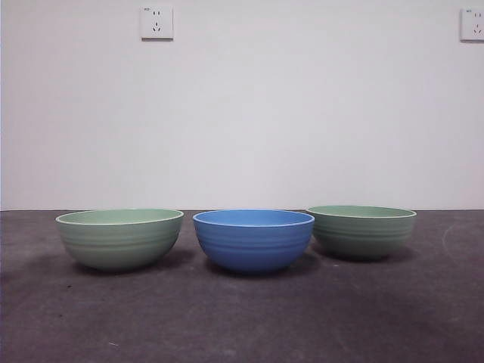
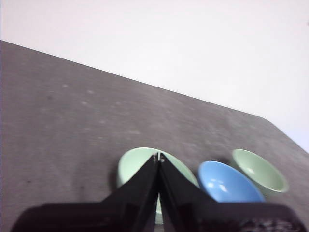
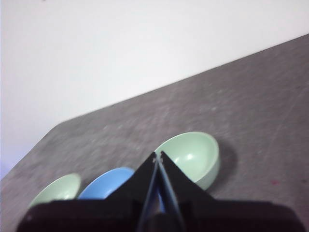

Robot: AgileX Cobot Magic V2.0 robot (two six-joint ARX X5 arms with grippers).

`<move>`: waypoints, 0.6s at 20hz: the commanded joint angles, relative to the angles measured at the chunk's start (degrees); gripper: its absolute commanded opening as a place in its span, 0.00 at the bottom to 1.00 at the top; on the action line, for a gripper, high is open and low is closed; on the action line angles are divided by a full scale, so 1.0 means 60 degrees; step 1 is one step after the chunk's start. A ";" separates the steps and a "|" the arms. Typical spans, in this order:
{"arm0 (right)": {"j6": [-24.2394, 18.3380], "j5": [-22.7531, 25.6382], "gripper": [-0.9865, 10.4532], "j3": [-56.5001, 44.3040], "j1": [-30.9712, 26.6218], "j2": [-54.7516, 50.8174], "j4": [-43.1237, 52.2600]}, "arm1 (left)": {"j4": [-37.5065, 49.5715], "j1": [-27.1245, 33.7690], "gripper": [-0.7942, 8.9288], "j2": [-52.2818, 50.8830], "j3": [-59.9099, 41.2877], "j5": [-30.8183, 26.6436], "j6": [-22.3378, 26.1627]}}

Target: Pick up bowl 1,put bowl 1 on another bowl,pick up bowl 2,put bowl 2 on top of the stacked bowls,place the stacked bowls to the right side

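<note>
While three bowls sit unstacked, both end effectors hover closed.

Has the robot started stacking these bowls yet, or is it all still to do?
Nothing looks done yet. The blue ribbed round bowl stands alone on the dark table, with a pale green ribbed bowl on the left and another on the right, all apart. Nothing is in hand: the left gripper and right gripper are shut and empty back from the bowls. All stacking and moving remains.
</note>
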 commanded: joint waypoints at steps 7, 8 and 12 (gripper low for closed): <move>-0.1960 -0.1668 0.08 0.3180 0.0018 0.2484 -0.3118 | -0.1679 0.0025 0.08 0.1891 0.2361 0.2157 0.1596; -0.2339 -0.1792 0.08 0.3585 0.0018 0.2772 -0.3606 | -0.2047 0.0025 0.08 0.2113 0.2677 0.2335 0.1934; -0.3625 -0.2616 0.08 0.4980 0.0018 0.3770 -0.5399 | -0.3501 0.0011 0.07 0.2911 0.3825 0.2820 0.3049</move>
